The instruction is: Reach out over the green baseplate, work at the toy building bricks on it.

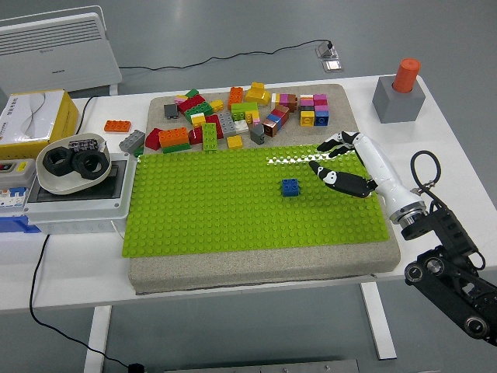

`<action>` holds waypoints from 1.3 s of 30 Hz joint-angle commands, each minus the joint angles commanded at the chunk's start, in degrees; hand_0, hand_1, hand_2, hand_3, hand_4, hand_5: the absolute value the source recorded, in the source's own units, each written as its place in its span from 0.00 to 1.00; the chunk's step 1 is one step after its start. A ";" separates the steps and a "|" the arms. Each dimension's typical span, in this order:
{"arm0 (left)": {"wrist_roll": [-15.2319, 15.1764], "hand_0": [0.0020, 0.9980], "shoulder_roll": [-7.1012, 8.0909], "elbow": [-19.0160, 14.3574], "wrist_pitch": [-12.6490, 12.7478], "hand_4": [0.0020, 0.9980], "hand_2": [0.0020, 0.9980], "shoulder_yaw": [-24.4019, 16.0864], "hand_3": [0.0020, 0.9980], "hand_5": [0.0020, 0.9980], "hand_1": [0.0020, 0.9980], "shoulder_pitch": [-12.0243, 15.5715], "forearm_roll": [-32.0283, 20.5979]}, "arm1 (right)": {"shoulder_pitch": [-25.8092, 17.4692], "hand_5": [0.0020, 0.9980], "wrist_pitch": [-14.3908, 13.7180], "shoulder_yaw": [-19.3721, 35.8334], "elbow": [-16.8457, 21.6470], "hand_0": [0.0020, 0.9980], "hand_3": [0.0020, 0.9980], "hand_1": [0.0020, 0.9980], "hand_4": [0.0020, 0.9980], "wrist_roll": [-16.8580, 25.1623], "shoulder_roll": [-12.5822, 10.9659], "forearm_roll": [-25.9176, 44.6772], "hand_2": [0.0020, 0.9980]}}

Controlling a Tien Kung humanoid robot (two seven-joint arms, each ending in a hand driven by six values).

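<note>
No text, label, brand or number can be read anywhere in the head view. The white heater (58, 50) at the far left carries a small grey mark that is too tiny to make out. The yellow box (33, 116) and the breaker panel (14, 186) at the counter's left edge show only illegible marks.

Glossy studded plastic baseplate (217, 210) on a rough, matt, stone-like slab (256, 268).

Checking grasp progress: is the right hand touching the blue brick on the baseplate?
Apart. The head view shows bare green baseplate studs between the open right hand and the blue brick.
</note>
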 joint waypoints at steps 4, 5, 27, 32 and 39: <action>-0.75 0.77 0.38 0.00 0.43 0.69 0.71 1.70 0.77 0.78 0.70 -0.21 -0.48 | -0.37 0.43 -0.08 -0.31 -0.17 0.66 0.55 0.60 0.74 0.13 -0.33 0.94 0.62; -0.93 0.77 0.43 0.00 0.54 0.69 0.71 1.92 0.77 0.78 0.70 -0.21 -0.62 | -0.49 0.43 -0.09 -0.37 -0.21 0.66 0.55 0.60 0.74 0.21 -0.38 1.29 0.62; -6.00 0.77 -0.03 0.00 3.44 0.68 0.70 1.82 0.75 0.68 0.69 0.12 -2.87 | -2.70 0.42 -0.49 2.67 -0.22 0.68 0.54 0.64 0.74 0.97 0.42 2.31 0.69; -5.31 0.76 0.39 0.00 3.62 0.69 0.69 0.50 0.69 0.63 0.69 0.03 -0.60 | -2.45 0.41 -0.55 2.62 -0.14 0.67 0.51 0.64 0.74 0.74 0.59 2.14 0.69; -3.88 0.76 0.74 0.00 3.77 0.68 0.68 -0.12 0.65 0.63 0.69 -0.15 0.38 | -2.19 0.38 -0.63 2.83 -0.21 0.67 0.47 0.64 0.74 0.58 0.27 2.19 0.70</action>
